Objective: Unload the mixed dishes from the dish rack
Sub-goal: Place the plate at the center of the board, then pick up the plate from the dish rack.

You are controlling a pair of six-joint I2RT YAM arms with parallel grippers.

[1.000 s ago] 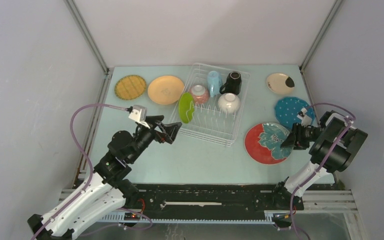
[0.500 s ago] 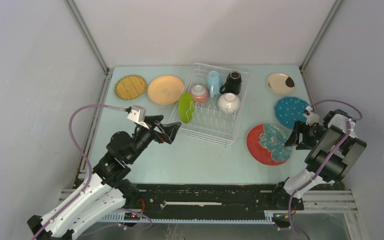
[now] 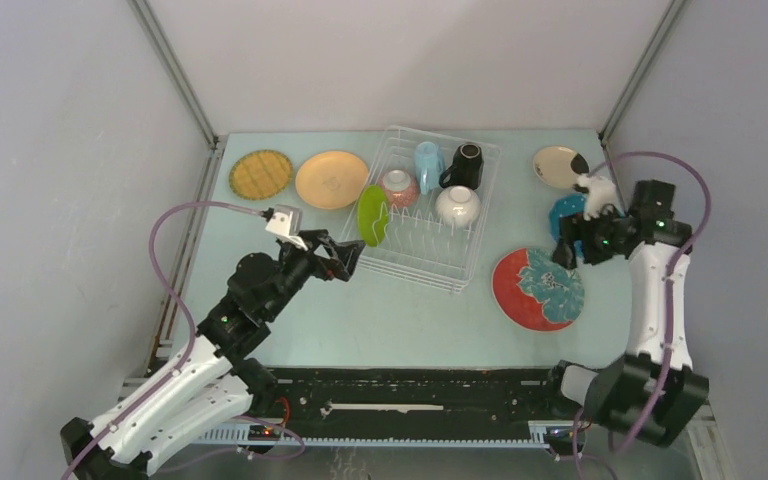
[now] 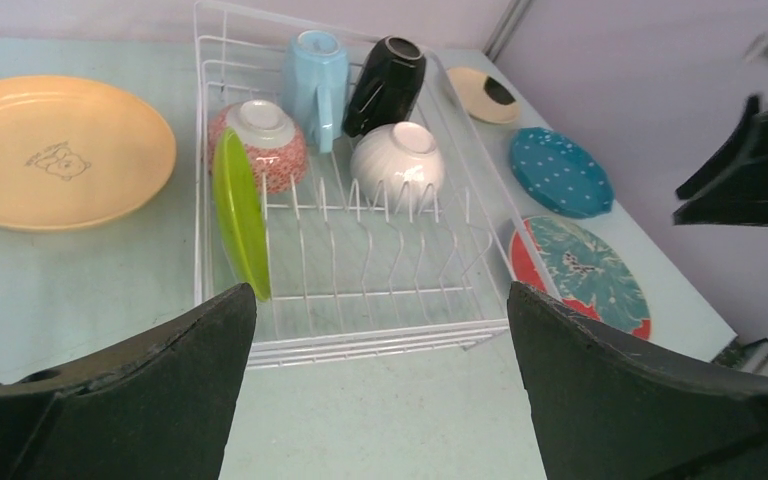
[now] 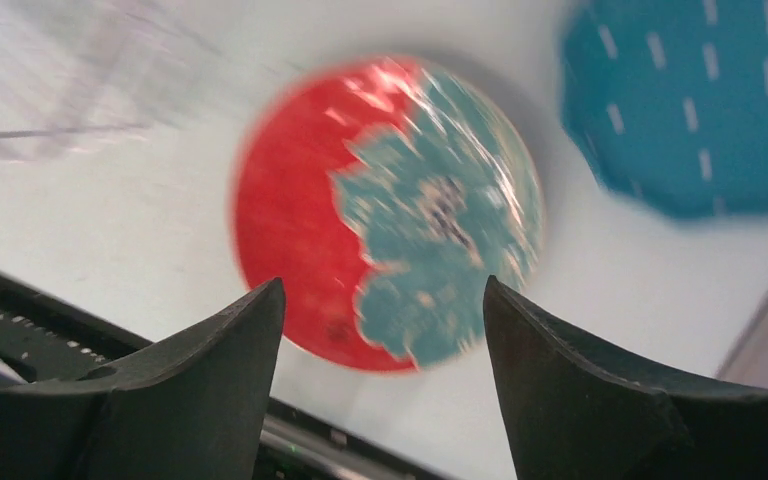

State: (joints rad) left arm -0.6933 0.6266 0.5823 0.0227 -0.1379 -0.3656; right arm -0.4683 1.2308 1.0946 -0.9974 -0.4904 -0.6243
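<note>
No legible text, labels or numbers; orange plate bears small unreadable mark.

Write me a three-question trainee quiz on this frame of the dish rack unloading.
1. True or false: the lime green plate stands on edge in the dish rack.
2. Which plate shows between the open fingers of the right end effector in its wrist view? A orange, B red floral, C yellow woven.
3. How many dishes are in the rack?

Key:
1. True.
2. B, the red floral plate, which lies flat on the table.
3. Five: the green plate, red speckled bowl, white bowl, light-blue cup and black mug.
</note>
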